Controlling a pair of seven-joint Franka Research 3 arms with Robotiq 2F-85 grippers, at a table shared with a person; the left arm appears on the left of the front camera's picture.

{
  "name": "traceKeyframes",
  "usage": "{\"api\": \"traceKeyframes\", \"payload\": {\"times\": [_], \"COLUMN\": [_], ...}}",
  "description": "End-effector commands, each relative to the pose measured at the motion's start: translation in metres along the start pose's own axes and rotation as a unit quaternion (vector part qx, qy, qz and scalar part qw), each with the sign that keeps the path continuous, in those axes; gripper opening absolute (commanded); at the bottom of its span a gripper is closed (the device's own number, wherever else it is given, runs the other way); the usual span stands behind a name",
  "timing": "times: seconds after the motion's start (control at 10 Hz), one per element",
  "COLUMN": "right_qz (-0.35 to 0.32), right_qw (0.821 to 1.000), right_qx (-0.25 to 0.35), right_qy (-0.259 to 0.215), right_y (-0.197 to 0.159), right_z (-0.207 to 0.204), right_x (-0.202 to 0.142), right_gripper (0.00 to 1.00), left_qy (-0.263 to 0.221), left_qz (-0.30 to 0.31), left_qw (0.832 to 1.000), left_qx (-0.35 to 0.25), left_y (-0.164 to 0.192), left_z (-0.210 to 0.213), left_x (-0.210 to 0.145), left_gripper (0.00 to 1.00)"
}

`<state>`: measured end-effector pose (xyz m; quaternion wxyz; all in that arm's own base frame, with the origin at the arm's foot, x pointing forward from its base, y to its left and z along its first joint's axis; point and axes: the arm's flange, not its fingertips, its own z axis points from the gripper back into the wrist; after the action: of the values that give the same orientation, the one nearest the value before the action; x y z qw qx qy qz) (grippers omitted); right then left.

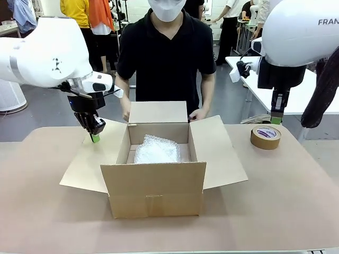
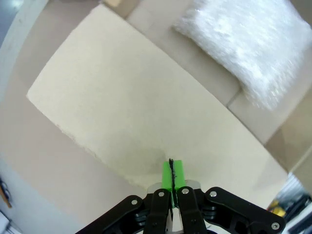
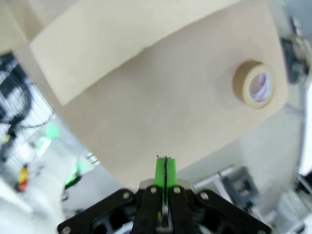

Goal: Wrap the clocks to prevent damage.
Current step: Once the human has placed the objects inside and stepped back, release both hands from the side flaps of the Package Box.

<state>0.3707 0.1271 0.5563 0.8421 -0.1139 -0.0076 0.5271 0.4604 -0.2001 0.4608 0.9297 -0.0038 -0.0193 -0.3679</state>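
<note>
A tape roll [image 1: 266, 137] lies on the table [image 1: 286, 203].

Grey floor [image 1: 42, 119], a white side table [image 1: 304, 100] at the right, people [image 1: 79, 16] standing far back, even indoor light

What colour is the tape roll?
Tan, with a white and purple core label; the tape roll shows best in the front view.
</note>
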Motion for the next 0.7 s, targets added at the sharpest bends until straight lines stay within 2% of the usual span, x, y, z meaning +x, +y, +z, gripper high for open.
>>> {"api": "traceKeyframes", "payload": {"times": [0.0, 0.1, 0.2, 0.3, 0.5, 0.6], "right_qz": [0.113, 0.167, 0.202, 0.217, 0.244, 0.235], "right_qw": [0.992, 0.983, 0.977, 0.973, 0.967, 0.969], "right_qx": [0.051, 0.068, 0.072, 0.079, 0.073, 0.069], "right_qy": [0.009, 0.012, 0.014, 0.014, 0.008, -0.003], "right_y": [-0.009, -0.011, -0.015, -0.017, -0.02, -0.026], "right_z": [0.017, 0.023, 0.029, 0.034, 0.032, 0.026], "right_x": [-0.01, -0.021, -0.032, -0.043, -0.067, -0.073], "right_gripper": [0.01, 0.01, 0.01, 0.01, 0.01, 0.01], "left_qy": [0.054, 0.09, 0.093, 0.085, 0.052, 0.032], "left_qz": [-0.119, -0.175, -0.238, -0.268, -0.288, -0.286], "left_qw": [0.991, 0.979, 0.965, 0.958, 0.955, 0.956], "left_qx": [-0.038, -0.049, -0.058, -0.06, -0.056, -0.059], "left_y": [0.015, 0.016, 0.021, 0.024, 0.037, 0.041], "left_z": [0.048, 0.067, 0.089, 0.106, 0.126, 0.123], "left_x": [-0.012, -0.032, -0.051, -0.075, -0.127, -0.144], "left_gripper": [0.01, 0.01, 0.01, 0.01, 0.01, 0.01]}}
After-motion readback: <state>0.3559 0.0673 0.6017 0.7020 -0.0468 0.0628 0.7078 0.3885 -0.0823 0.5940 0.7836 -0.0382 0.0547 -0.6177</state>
